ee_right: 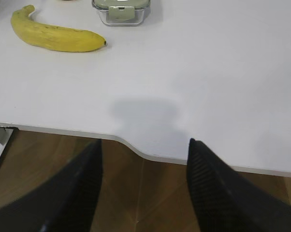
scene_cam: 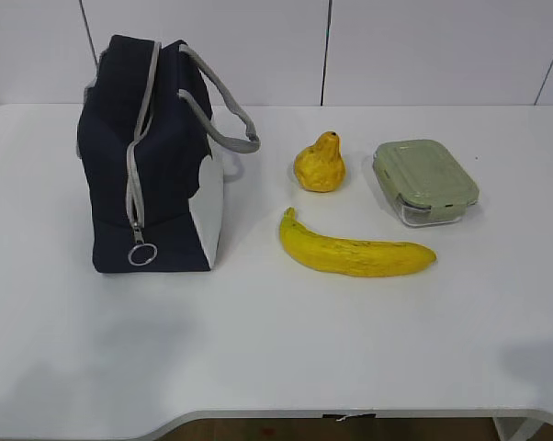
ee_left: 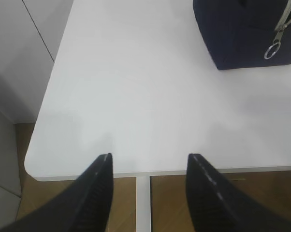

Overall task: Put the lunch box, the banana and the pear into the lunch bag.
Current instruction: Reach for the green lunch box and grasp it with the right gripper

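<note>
Exterior view shows, left to right on the white table (scene_cam: 276, 349): the zipped lunch bag (scene_cam: 152, 165), the pear (scene_cam: 320, 163) above the banana (scene_cam: 355, 250), then the lunch box (scene_cam: 425, 180). Both the left gripper (ee_left: 149, 162) and right gripper (ee_right: 144, 145) hang parted and empty near the table's edge.

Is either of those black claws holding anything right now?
No. Both the left tool and the right tool are open and empty, hovering by the table's near edge.
</note>
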{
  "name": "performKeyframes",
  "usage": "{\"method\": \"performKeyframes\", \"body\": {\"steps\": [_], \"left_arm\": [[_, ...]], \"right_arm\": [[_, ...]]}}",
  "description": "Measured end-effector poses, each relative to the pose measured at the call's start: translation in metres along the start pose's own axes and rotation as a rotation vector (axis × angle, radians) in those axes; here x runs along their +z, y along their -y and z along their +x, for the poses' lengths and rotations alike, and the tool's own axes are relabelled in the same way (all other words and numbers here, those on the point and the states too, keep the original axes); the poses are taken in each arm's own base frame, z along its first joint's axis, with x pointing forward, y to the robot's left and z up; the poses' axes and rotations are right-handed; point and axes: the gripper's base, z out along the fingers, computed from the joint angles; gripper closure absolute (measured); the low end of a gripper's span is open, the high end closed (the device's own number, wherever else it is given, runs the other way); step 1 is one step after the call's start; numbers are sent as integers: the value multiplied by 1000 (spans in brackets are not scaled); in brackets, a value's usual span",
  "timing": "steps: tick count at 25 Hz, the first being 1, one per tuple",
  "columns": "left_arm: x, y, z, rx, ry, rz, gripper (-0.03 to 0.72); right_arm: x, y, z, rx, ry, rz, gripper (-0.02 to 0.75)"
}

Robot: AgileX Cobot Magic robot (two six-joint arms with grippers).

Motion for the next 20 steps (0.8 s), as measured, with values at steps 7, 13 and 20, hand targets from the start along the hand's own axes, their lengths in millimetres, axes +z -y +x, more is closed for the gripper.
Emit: {"method": "performKeyframes", "body": {"steps": [7,13,20], "left_arm": [[0,0,0,0,0,0,317],[0,0,0,0,0,0,317],[0,0,0,0,0,0,317]], "right_arm": [[0,0,0,0,0,0,286],[0,0,0,0,0,0,286],[0,0,0,0,0,0,287]]}}
